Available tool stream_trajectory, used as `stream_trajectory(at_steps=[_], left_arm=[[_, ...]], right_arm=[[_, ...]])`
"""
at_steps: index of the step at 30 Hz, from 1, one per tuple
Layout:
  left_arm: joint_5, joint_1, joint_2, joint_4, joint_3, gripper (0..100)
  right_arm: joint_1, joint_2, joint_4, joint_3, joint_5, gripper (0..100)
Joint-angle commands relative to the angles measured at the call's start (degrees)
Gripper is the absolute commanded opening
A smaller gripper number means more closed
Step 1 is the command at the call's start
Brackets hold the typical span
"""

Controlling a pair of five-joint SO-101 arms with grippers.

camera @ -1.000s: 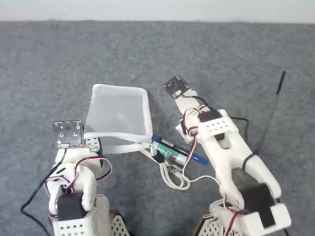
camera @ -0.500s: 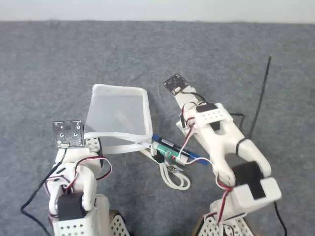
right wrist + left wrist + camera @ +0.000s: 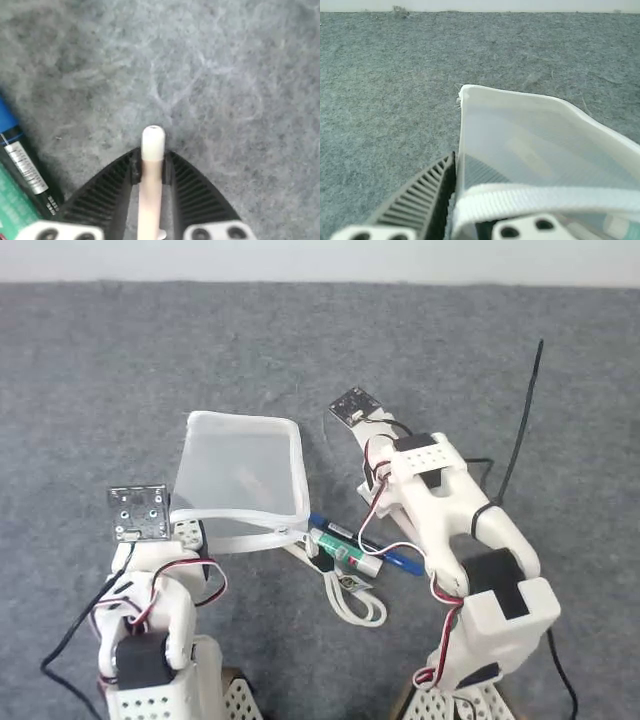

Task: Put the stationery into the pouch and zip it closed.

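At 9 o'clock of right gripper (image 3: 152, 159), translucent white mesh pouch (image 3: 240, 475) is held open, left gripper (image 3: 470, 202) pinching its zipper band (image 3: 545, 197). Right gripper is clamped on cream plastic stick (image 3: 152, 139). Risk: short end-grip lets stick pivot, missing the mouth; blue pen (image 3: 402, 562) unpacked.

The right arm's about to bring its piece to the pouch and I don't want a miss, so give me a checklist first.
1. Right gripper shut on the cream stick: ok.
2. Left gripper gripping the pouch rim: ok.
3. Pouch mouth open, its two bands apart: ok.
4. Blue pen and green tube packed: not ok, both lie on the mat beside the mouth.
5. Stick tip clear of the mat: cannot tell.
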Motion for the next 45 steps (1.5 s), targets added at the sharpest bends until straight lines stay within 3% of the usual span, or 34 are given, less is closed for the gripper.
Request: stream_trajectory(at_steps=[1,13,18,33,39,45], left_arm=[[-0.35,-0.26,-1.14,0.35,-2.95,1],[-3.08,-0.26,-1.14,0.44,-2.51,1],[-7.56,0.0,-1.14,1.41,-5.93,1],[-10.02,0.0,-0.97,7.3,-17.71,1],[-10.02,-0.35,11.16,8.09,-25.8,1],[-9.58,-0.35,24.7,14.51,-40.57,1]], right_arm=[[0.75,-0.66,0.48,-2.37,0.44,0.6],[2.24,-3.21,0.92,-1.14,-4.57,0.7],[1.89,-7.16,0.84,2.2,-7.56,0.7],[1.8,-11.03,-1.19,5.63,-9.85,0.7],[1.8,-11.03,-1.27,5.63,-10.11,0.7],[1.8,-11.03,-1.27,5.63,-10.11,0.7]])
